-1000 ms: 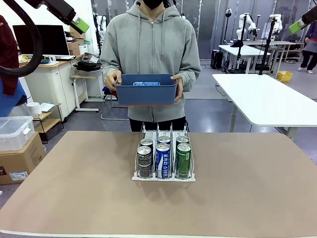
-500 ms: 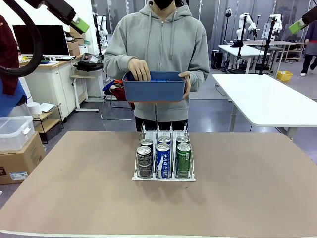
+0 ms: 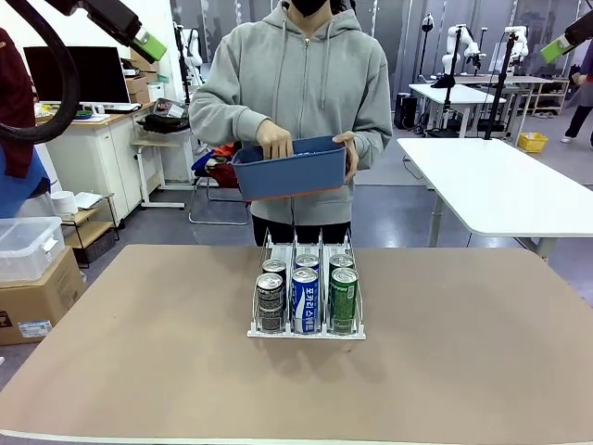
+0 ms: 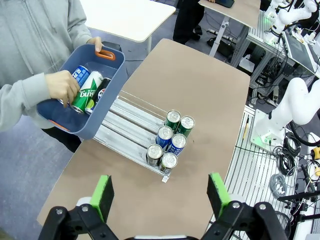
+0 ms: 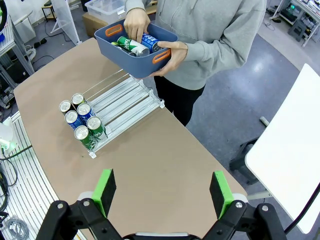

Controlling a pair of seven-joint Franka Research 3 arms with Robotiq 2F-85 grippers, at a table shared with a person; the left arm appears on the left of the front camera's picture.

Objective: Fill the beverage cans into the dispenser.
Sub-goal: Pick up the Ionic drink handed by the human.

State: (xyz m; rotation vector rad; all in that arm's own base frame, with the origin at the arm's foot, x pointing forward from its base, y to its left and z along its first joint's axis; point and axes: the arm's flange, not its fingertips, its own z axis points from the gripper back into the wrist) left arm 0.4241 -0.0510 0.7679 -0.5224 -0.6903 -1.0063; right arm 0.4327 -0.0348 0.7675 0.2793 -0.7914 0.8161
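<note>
The dispenser stands mid-table, a clear three-lane rack with several beverage cans at its near end: dark, blue-and-white and green-and-white, two deep. Behind it a person holds a tilted blue tub with one hand and reaches the other hand inside. In the left wrist view that hand rests on a green-and-white can among others in the tub. My left gripper and right gripper hang high above the table, both open and holding nothing. The dispenser lies lower than the right gripper and well off to its side.
The brown table has free room on both sides of the rack. A white table stands at the right beyond it. A clear bin sits on a cardboard box at the left.
The person has taken one hand off the tub's side and put it inside, and the tub now tilts. Both arms have stayed where they were.
</note>
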